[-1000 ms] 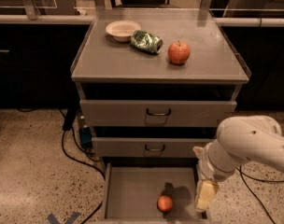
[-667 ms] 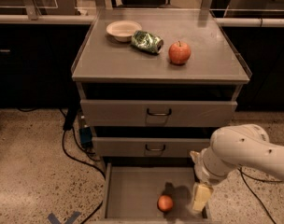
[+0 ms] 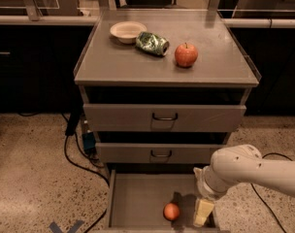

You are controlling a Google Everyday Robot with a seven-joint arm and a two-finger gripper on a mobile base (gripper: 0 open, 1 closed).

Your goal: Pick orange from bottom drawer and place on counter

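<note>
The orange (image 3: 171,211) lies on the grey floor of the open bottom drawer (image 3: 133,203), near its front middle. My gripper (image 3: 203,212) hangs down over the drawer's right part, just right of the orange and apart from it. The white arm reaches in from the right. The counter (image 3: 113,62) is the grey top of the cabinet, above the two upper drawers.
On the counter stand a pale bowl (image 3: 127,31), a crushed green can (image 3: 151,43) and a red apple (image 3: 186,55). The two upper drawers (image 3: 164,117) are closed. Black cables (image 3: 72,149) run on the speckled floor to the left.
The arm and gripper have moved down, closer to the orange. The orange has not moved.
</note>
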